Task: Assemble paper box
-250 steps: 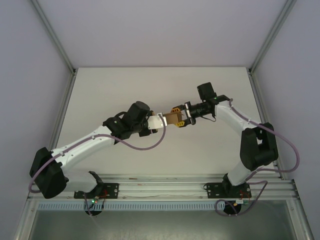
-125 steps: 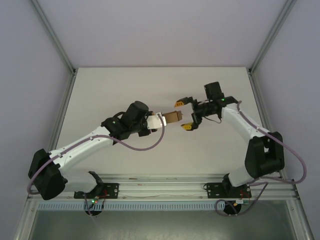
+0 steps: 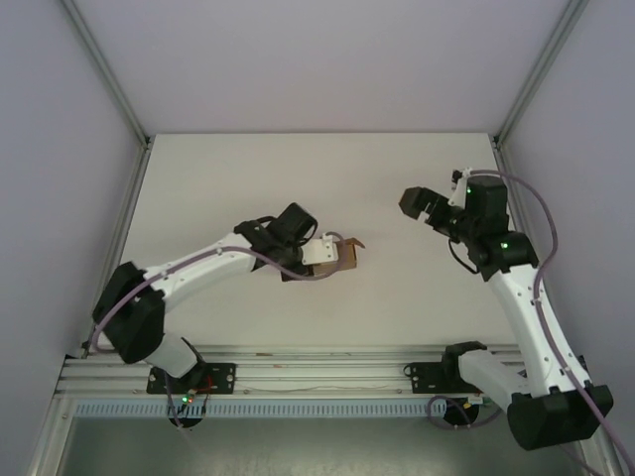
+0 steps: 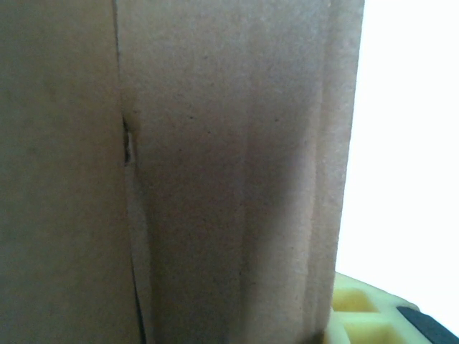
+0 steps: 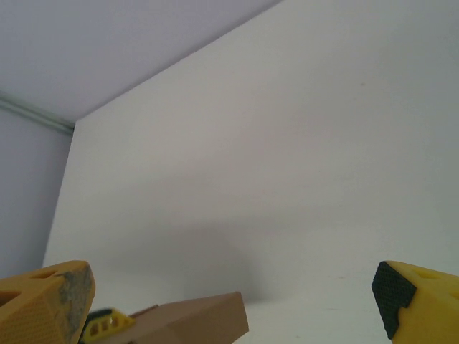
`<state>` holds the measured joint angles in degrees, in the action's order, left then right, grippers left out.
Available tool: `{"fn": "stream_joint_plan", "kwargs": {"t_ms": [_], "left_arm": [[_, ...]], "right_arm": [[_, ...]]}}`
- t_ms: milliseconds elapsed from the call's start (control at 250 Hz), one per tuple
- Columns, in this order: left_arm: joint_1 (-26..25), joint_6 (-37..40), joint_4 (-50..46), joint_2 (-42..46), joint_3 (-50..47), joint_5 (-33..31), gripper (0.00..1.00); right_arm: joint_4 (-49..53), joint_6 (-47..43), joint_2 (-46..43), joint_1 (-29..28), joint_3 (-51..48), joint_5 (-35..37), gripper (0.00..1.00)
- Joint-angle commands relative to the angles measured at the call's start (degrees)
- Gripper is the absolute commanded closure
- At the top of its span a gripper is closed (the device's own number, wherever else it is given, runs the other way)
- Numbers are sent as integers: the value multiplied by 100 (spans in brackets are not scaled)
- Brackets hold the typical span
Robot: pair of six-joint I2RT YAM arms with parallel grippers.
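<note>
The paper box [image 3: 349, 254] is a small brown cardboard piece, partly folded, held just above the table's middle. My left gripper [image 3: 329, 256] is shut on its left end. In the left wrist view the cardboard [image 4: 215, 172] sits right against the camera, with one yellow finger [image 4: 362, 315] showing at its lower right edge. My right gripper [image 3: 413, 203] hangs apart to the right of the box, open and holding nothing. Its yellow fingers [image 5: 43, 304] stand wide apart in the right wrist view, with the box's end [image 5: 197, 322] low between them and farther off.
The white table [image 3: 298, 178] is bare around the box. Metal frame posts run along its left and right edges, and a rail [image 3: 317, 372] with the arm bases lies at the near edge.
My right gripper has let go of the box, opened and drawn back to the right. My left arm has swung and carried the box slightly nearer.
</note>
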<state>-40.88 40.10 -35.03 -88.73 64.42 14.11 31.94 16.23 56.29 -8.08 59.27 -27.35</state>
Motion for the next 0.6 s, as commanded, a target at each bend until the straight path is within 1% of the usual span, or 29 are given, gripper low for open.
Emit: {"fn": "stream_joint_plan", "kwargs": {"t_ms": [0,64,144,212,332,376,476,568,596], "left_arm": [[22,-64,-668,-327,437,474,64],[22,40,-732,-511,580,574,63],[28,116,-835,-772,777,545,60],[28,104,-1067,-1049,1037,424,59],[35,90,-1337,-1434,1363,349,59],[41,110,-1388,-1525,1427,335,59],[33,78,-1386,-1634,1508,313,57],[28,87,-1262,-1620,1445,397,55],[30,86,-1215,-1605,1421,414,54]], "right_arm": [[140,-1451,102,-14,-29,-562,0],[463,-1850,224,-56,-31,-1016,0],[648,-2062,439,-259,-127,-1083,1],[638,-2114,691,-415,-204,-1115,8],[594,-2227,1128,-662,-224,-1487,17],[570,-2294,1259,-777,-236,-1447,18],[528,-2395,1528,-990,-224,-1103,21],[324,-2470,1744,-1080,-208,-1141,21],[281,-2488,1806,-1097,-200,-1126,23]]}}
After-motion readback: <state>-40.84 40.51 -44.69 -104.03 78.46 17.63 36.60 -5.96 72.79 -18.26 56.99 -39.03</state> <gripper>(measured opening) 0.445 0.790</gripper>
